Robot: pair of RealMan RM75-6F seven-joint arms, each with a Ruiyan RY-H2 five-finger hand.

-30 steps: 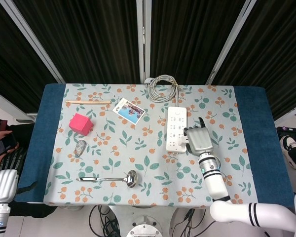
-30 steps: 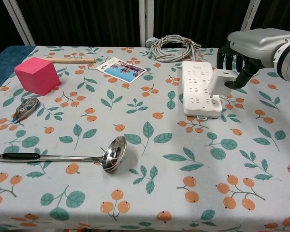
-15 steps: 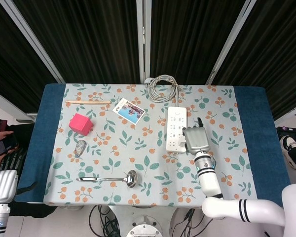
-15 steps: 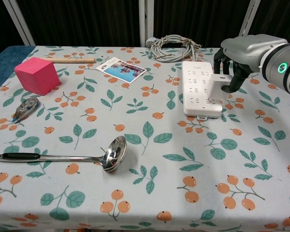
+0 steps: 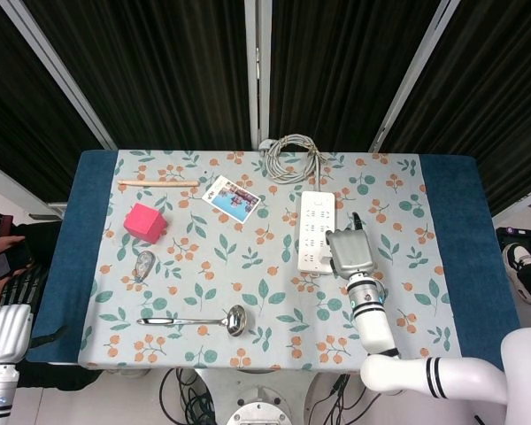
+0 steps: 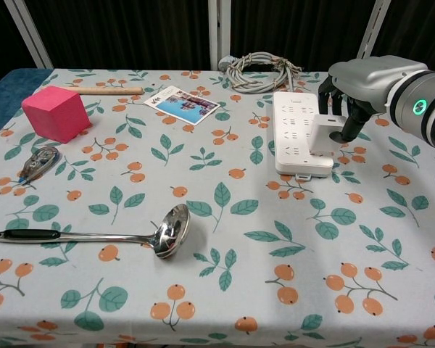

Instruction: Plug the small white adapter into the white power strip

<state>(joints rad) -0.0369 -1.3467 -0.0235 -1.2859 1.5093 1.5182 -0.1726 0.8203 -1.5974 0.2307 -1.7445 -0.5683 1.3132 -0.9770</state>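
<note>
Since a second ago, my right robot hand has lowered the small white adapter from a tilted hover onto the near right part of the white power strip; adapter now upright, base touching the strip face. Fingers clamped on the adapter from its far and right sides. Cannot tell whether the prongs are fully seated. Head view: right robot hand covers the adapter beside the strip. Left robot hand hangs off the tabletop edge; fingers visible, spread open.
</note>
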